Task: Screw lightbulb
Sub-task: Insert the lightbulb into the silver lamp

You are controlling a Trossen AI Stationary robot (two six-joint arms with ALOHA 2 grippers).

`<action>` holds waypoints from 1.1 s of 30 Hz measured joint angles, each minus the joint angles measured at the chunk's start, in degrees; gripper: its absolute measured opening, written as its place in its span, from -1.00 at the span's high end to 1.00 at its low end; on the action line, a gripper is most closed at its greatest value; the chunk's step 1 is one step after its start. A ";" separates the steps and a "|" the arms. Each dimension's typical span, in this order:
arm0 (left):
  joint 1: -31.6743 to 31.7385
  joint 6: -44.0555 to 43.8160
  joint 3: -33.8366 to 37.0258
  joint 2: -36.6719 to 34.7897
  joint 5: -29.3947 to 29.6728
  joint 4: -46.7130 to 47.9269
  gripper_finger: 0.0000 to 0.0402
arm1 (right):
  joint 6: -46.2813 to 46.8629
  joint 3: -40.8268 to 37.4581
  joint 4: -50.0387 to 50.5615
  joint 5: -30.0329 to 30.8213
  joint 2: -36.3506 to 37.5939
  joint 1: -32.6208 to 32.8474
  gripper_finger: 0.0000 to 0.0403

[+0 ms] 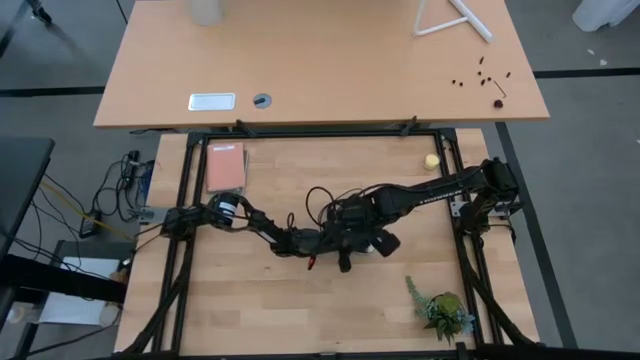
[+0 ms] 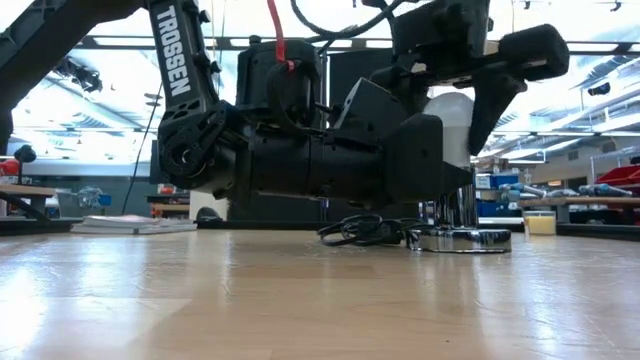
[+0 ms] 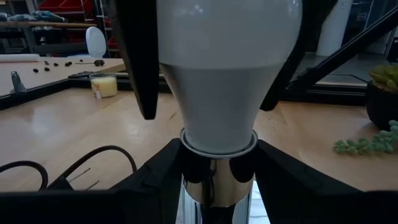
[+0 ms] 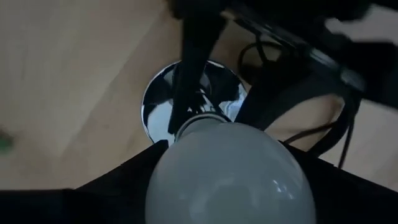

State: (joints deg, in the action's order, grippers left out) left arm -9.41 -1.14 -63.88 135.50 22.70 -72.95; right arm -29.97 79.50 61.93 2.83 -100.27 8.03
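The white lightbulb (image 3: 230, 74) stands upright with its screw end in the chrome socket stem (image 3: 216, 182), which rises from the round silver socket base (image 2: 462, 239) on the table's middle. My left gripper (image 3: 217, 186) lies level just above the table, shut on the stem. My right gripper (image 4: 230, 186) comes from above and is shut on the bulb's round top (image 4: 231, 177). In the high view both grippers meet at the table's middle (image 1: 355, 240) and hide the bulb. My left gripper pinches the chrome socket stem (image 3: 205, 183) between its two fingers, just below the bulb's neck. The fingers (image 3: 155, 180) lie level, coming from the table's left. The socket base stays on the table. My right gripper pinches the bulb's wide glass part (image 3: 186, 37) between its two fingers (image 3: 140, 62), one on each side. The fingers point down from above. The bulb stands upright, its neck in the socket.
The socket's black cord (image 2: 362, 231) lies coiled beside the base. A small yellow candle (image 1: 431, 160) sits at the far right, a pink book (image 1: 226, 167) at the far left, a green plant sprig (image 1: 445, 311) at the near right. Black frame rails (image 1: 190, 200) border the table.
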 joint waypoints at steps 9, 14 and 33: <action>-0.16 -0.49 -0.02 -0.04 0.24 0.50 0.11 | 24.91 0.00 -1.32 0.38 0.00 2.20 -0.37; -0.16 -0.44 -0.07 -0.04 0.33 0.81 0.11 | 42.26 0.02 -2.07 0.59 0.00 2.76 -0.45; -0.03 -1.03 -0.04 -0.04 1.66 0.66 0.11 | 84.72 0.04 -0.32 3.24 0.00 1.58 -0.40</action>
State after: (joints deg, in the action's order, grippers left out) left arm -9.43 -2.17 -63.92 135.46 24.36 -72.29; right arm 54.75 79.55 61.61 6.07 -100.27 9.61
